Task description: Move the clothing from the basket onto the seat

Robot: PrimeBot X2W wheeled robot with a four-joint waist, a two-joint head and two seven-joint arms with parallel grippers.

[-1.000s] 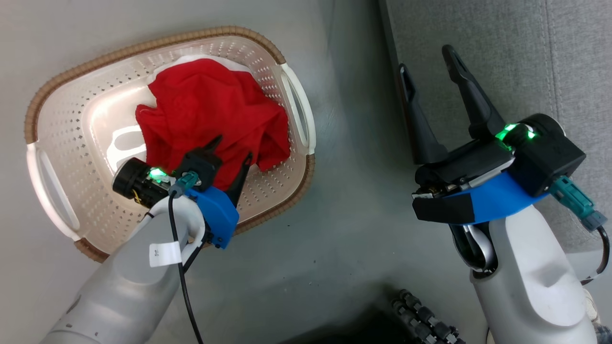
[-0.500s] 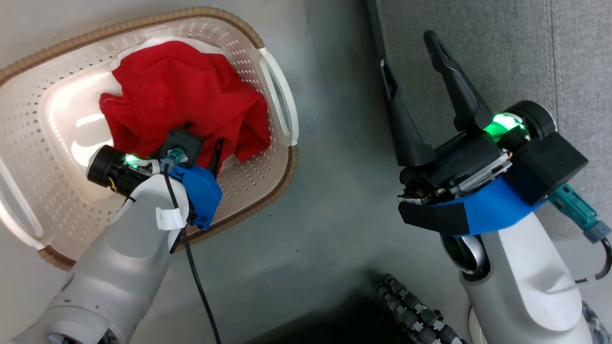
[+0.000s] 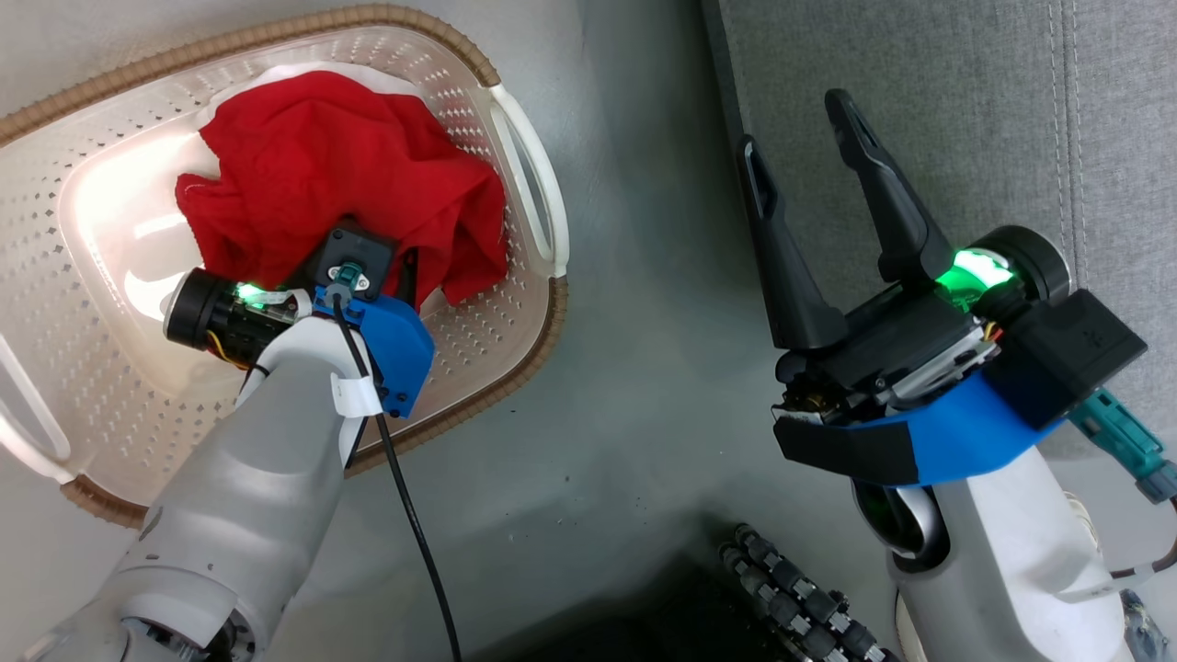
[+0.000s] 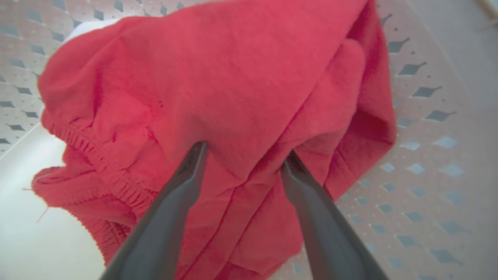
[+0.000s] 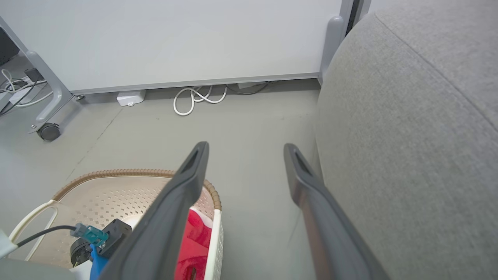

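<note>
At far left, the basket sits on the grey floor, its brown rim curving round the perforated cream walls. The clothing, a crumpled red bundle with a sliver of white at its far edge, lies inside the basket against the side nearest the white handle.

The left gripper reaches down into the basket. Its two dark fingers stand apart, tips pressed into the red fabric with a raised fold between them. Nothing is clamped.

Across a strip of bare floor, the right gripper hangs above the floor at the edge of the seat. Its fingers are spread wide and empty, one over the floor and the other over the cushion's edge. The seat, grey and upholstered with a stitched seam, fills the right side and has no clothing on it.

From the right wrist, a white cable coils on the floor below a pale wall panel beyond the basket.
</note>
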